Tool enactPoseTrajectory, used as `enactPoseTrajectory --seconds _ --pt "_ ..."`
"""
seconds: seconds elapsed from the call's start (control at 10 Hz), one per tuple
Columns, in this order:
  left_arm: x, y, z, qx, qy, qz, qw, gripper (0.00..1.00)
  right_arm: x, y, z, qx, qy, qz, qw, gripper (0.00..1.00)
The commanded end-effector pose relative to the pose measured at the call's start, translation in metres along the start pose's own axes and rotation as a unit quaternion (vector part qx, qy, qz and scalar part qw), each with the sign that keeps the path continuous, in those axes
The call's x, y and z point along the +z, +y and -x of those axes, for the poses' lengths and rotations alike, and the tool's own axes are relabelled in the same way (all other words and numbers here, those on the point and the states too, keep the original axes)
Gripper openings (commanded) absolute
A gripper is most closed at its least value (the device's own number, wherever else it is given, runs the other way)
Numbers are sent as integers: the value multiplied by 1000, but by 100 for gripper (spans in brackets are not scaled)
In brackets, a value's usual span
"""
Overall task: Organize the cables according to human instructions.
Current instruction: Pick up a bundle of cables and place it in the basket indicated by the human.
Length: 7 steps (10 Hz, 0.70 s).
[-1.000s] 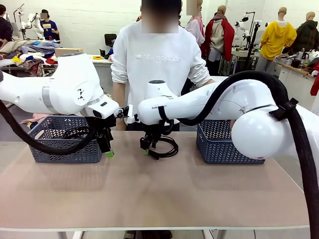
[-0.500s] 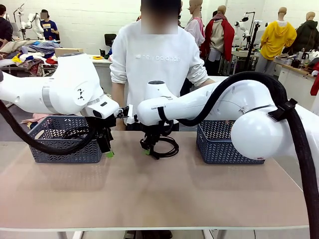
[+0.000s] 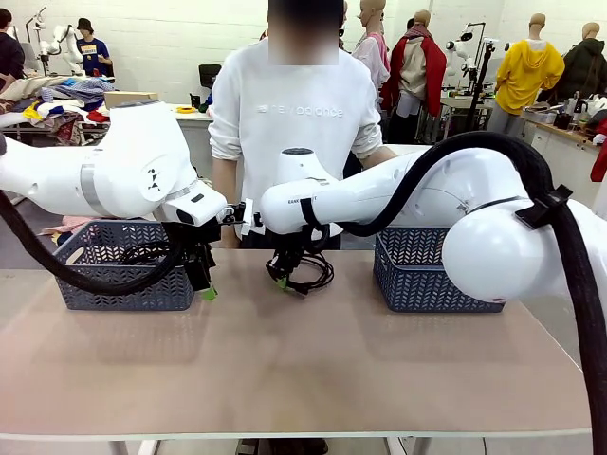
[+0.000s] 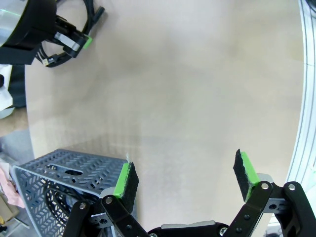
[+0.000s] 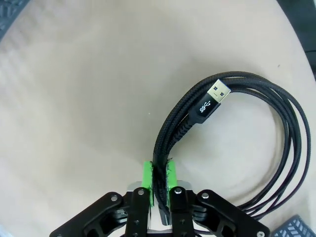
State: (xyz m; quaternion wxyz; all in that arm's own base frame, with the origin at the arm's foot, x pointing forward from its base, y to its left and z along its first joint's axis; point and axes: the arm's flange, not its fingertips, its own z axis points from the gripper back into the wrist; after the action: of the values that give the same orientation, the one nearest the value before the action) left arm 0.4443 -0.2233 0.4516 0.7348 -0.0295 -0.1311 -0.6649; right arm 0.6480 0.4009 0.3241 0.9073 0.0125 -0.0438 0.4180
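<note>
thin black braided cable coiled in a loop (image 5: 232, 128) | mid-worktop, far side | right pincer (image 5: 159, 183) clenched on bunched strands | left pincer (image 4: 185, 177) released | likely light, floppy; grip the bundle, not the plug

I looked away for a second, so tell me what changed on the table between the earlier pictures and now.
The right gripper has closed on the coiled black cable but not lifted it, so the loop still lies on the table. The left gripper stayed open beside the left basket; both baskets and the person did not move.
</note>
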Motion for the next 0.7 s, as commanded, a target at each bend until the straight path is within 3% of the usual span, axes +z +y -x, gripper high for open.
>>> enactPoseTrajectory --seconds 0.0,0.6 --pt "1 0 1 3 0 -2 1000 100 30 5 8 1 2 4 1000 0" --pt "1 0 1 3 0 -2 1000 100 134 -48 98 164 -2 -41 986 0"
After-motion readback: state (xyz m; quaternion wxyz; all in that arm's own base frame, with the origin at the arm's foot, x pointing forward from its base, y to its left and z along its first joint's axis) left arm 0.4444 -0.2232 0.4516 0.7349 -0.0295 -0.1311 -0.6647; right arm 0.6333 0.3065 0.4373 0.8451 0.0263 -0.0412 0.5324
